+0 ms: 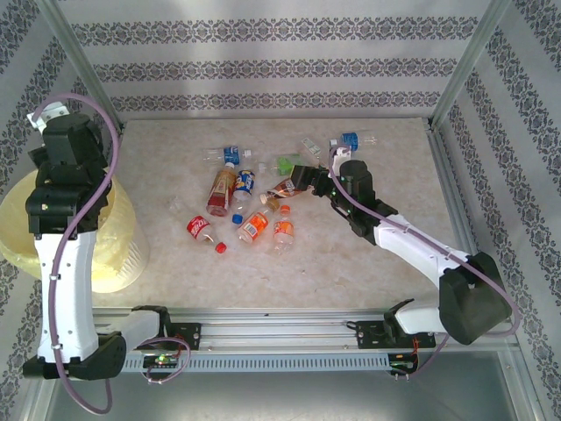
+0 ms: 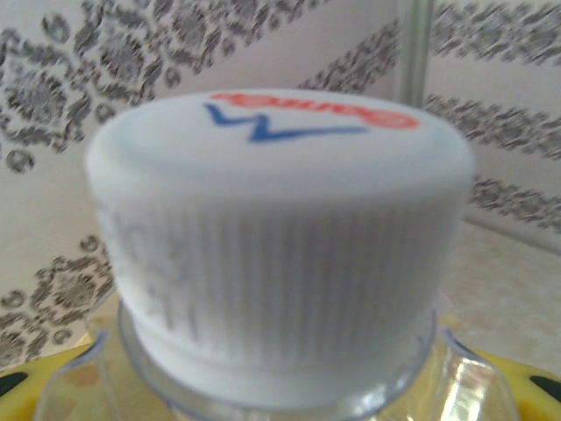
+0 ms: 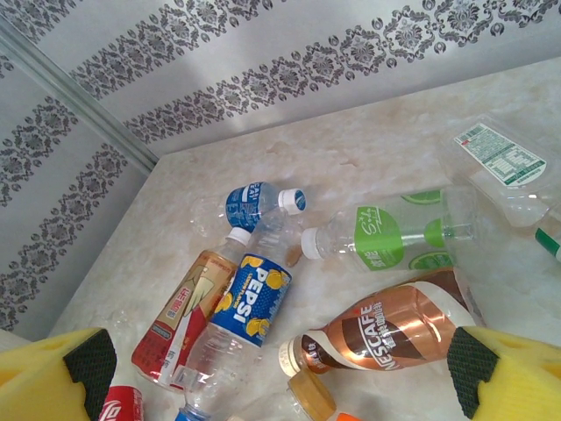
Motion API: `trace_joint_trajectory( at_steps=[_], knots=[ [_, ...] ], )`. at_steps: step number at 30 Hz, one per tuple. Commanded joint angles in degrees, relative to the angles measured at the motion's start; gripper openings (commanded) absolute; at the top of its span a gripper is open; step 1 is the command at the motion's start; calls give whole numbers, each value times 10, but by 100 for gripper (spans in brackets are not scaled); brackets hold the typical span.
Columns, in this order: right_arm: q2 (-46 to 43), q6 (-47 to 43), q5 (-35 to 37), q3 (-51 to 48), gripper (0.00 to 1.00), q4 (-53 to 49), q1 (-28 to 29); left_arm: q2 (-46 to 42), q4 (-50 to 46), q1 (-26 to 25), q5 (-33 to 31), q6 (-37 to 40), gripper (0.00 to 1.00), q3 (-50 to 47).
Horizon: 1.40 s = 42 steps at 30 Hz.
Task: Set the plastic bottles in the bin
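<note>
The left arm point(image 1: 66, 263) rose steeply from its base, which sat just on the near side of the bin point(image 1: 123, 254), and crossed over the bin's middle. Its wrist was folded above the bin's far rim, and the left gripper point(image 1: 51, 116) pointed beyond that rim. The yellow fingers point(image 2: 17, 390) were clamped on a white-capped bottle point(image 2: 280, 263), one finger at each side of its shoulder.

The right arm point(image 1: 421, 250), based well to the right of the bin, lay low and extended leftward toward it. The right gripper point(image 1: 302, 180) stood well apart from the bin, level with its far rim. Its jaws were spread wide, the black pads point(image 3: 88, 364) faced each other, and nothing was gripped.
</note>
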Motion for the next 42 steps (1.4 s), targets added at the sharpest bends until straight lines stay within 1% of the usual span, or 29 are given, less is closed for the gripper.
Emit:
trace_joint_trajectory(
  at_steps=[1,5,11,13,15,19,21,23,27,30,35,38,42],
  knots=[
    [13,11,-15,26,98,3,-4,7,-59,43,-7,-23,57,-26],
    [24,8,-30,45,98,-12,-5,18,-106,122,43,-62,58,-50],
    [38,1,-41,65,98,-22,-6,5,-129,187,90,-95,57,-93],
    [44,2,-48,71,98,-22,-6,-1,-130,214,93,-111,57,-111],
    [52,4,-56,78,98,-24,-6,-8,-126,231,100,-118,60,-131],
    [64,4,-71,94,98,-32,-7,-7,-134,235,87,-129,73,-144],
    [65,3,-73,96,98,-36,-7,-9,-136,235,90,-134,81,-143],
    [64,4,-72,95,98,-37,-7,-19,-129,235,108,-134,88,-141],
    [58,9,-63,84,98,-35,-8,-38,-113,235,151,-133,94,-133],
    [55,17,-49,73,98,-32,-10,-46,-98,234,209,-136,100,-132],
    [48,34,0,57,98,-46,-20,-83,-15,234,379,-176,100,-176],
    [38,46,28,46,98,-58,-33,-94,9,232,421,-200,100,-180],
    [33,39,17,36,98,-74,-63,-104,37,226,470,-211,100,-166]
  ],
)
